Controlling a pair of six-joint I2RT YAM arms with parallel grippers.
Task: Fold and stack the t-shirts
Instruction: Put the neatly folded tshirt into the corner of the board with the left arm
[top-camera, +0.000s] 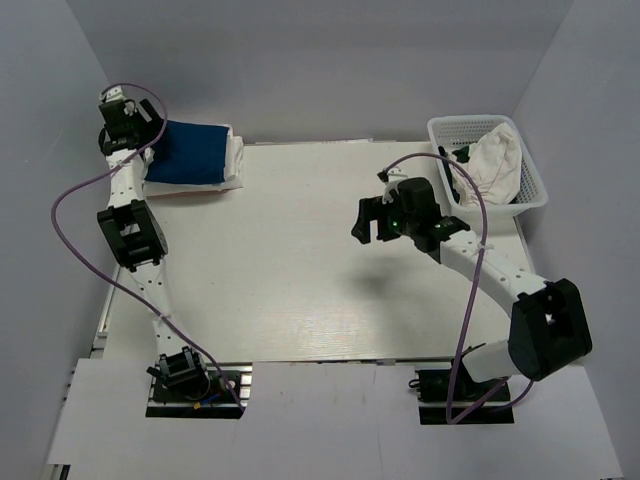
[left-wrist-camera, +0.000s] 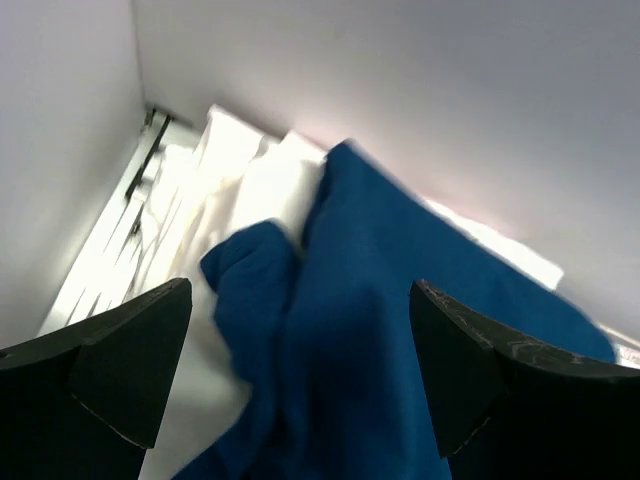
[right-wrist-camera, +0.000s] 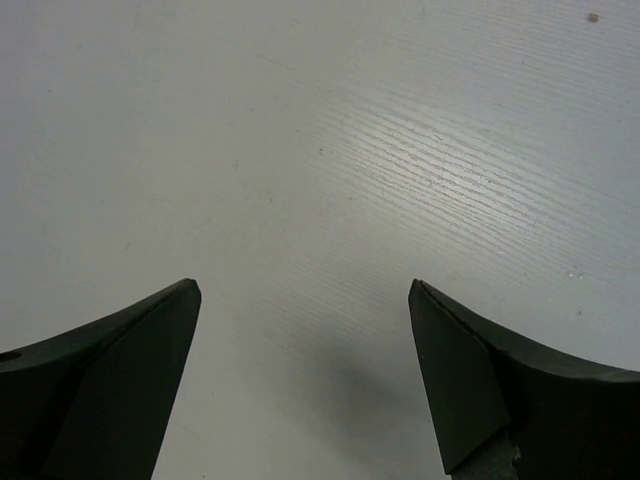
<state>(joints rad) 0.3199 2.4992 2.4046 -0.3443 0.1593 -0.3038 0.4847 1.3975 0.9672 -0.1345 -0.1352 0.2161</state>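
A folded navy blue t-shirt (top-camera: 190, 150) lies on a folded white t-shirt (top-camera: 236, 160) at the table's far left corner; its print does not show. My left gripper (top-camera: 135, 122) hovers at the stack's left edge, open and empty. In the left wrist view the navy t-shirt (left-wrist-camera: 400, 290) fills the space between the fingers (left-wrist-camera: 120, 360), with the white t-shirt (left-wrist-camera: 240, 190) under it; the left gripper (left-wrist-camera: 300, 370) holds nothing. Another white t-shirt (top-camera: 497, 155) lies crumpled in the basket. My right gripper (top-camera: 368, 220) is open and empty above bare table (right-wrist-camera: 350, 150), as the right wrist view (right-wrist-camera: 305, 370) also shows.
A white plastic lattice basket (top-camera: 525, 195) stands at the far right corner, just behind my right arm. A small dark item (top-camera: 462, 155) shows at the basket's left side. Grey walls close in the table on the left, back and right.
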